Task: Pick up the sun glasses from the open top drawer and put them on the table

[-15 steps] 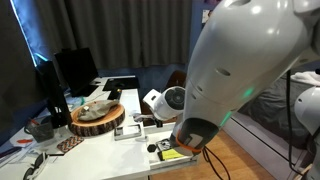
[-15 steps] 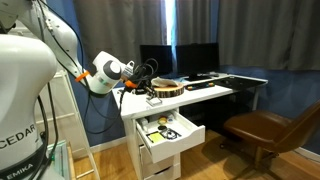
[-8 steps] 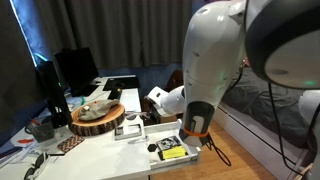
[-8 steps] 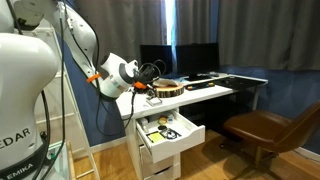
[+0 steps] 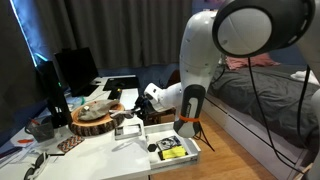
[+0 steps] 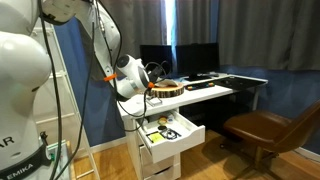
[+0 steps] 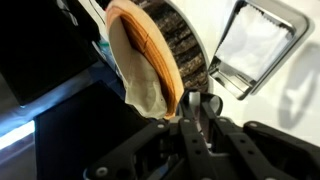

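Observation:
My gripper (image 7: 200, 103) has its fingers closed on what looks like the sun glasses. It hangs over the white table (image 5: 120, 160) beside the round wooden slab (image 7: 165, 45). In both exterior views it is at the table's end above the drawer unit (image 5: 128, 119) (image 6: 149, 96). The open top drawer (image 6: 186, 137) sticks out below the table edge and also shows in an exterior view (image 5: 190, 150). A small dark shape lies in it, next to a flat yellow-and-black object (image 5: 172, 153). The drawer is out of the wrist view.
A crumpled cloth (image 7: 135, 65) lies on the wooden slab. A white box (image 7: 255, 45) sits on the table beside the gripper. Monitors (image 5: 70, 70) stand at the back, a cup (image 5: 40, 128) near the table's end. A brown chair (image 6: 260, 130) stands by the desk.
The arm has swung away from the camera and toward the table. The gripper has moved in over the table's end next to the wooden slab. The drawer's contents have not moved.

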